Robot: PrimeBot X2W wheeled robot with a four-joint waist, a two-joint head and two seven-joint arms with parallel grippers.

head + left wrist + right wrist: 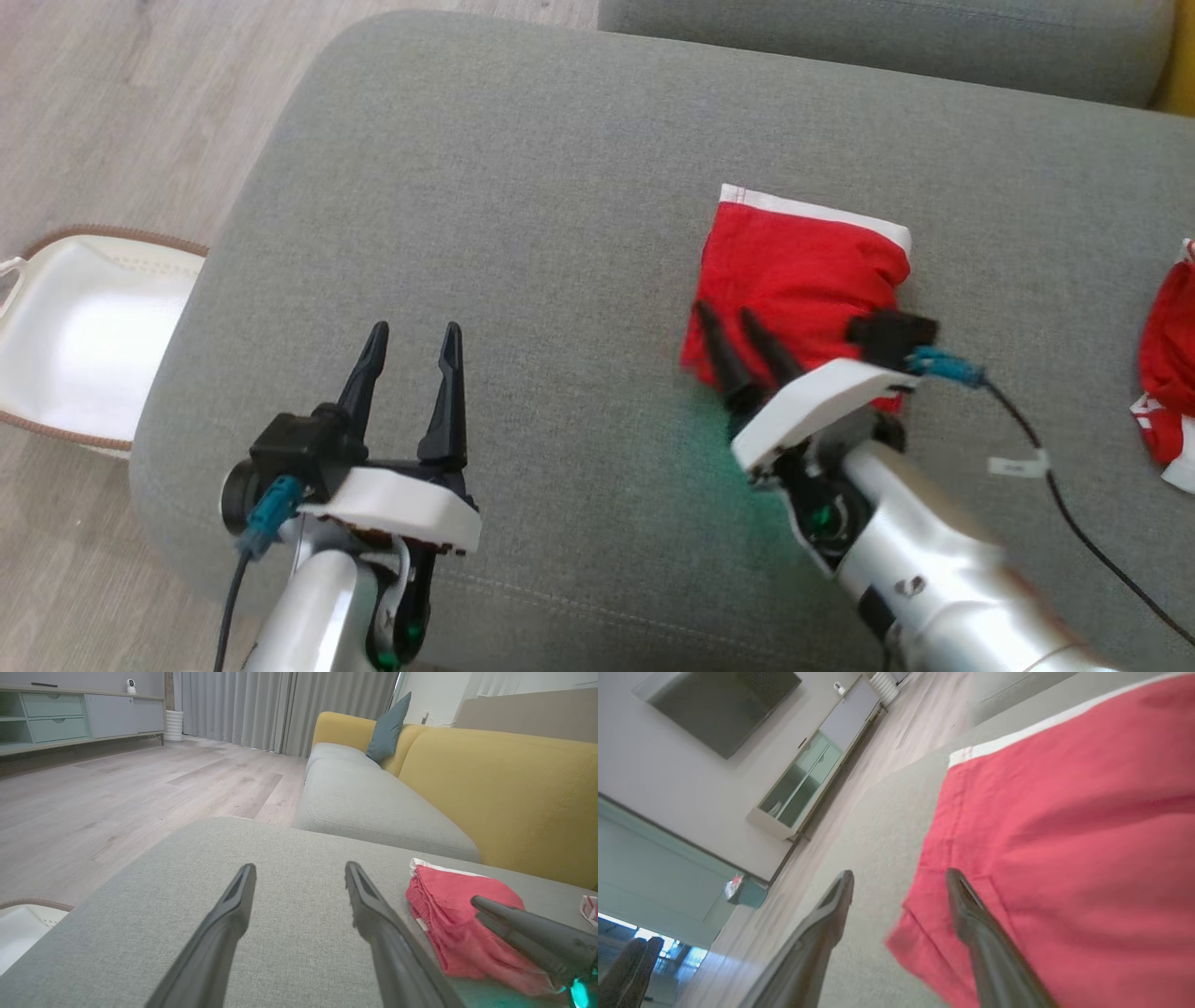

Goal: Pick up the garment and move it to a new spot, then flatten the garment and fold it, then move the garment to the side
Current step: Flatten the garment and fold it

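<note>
Two end effectors are working over this sofa, and only one is anywhere near the job. Nearest me, the left end effector (414, 329) is hovering over the bare grey sofa cushion (523, 187), fingers spread wide, holding nothing. Further in and to its right, the right end effector (724, 313) is sitting at the near-left corner of the red garment (803, 271). Its fingers are parted, not gripping anything. In its wrist view one finger is lying over red cloth and the other over cushion, so it's straddling the garment's left edge.

The garment is lying folded into a squarish packet, its white waistband running along the far edge. Most of it is lying ahead and right of that end effector, so I'm guessing the right arm is taking the sideways move. Further right, a second red garment (1167, 364) is peeking in.
</note>
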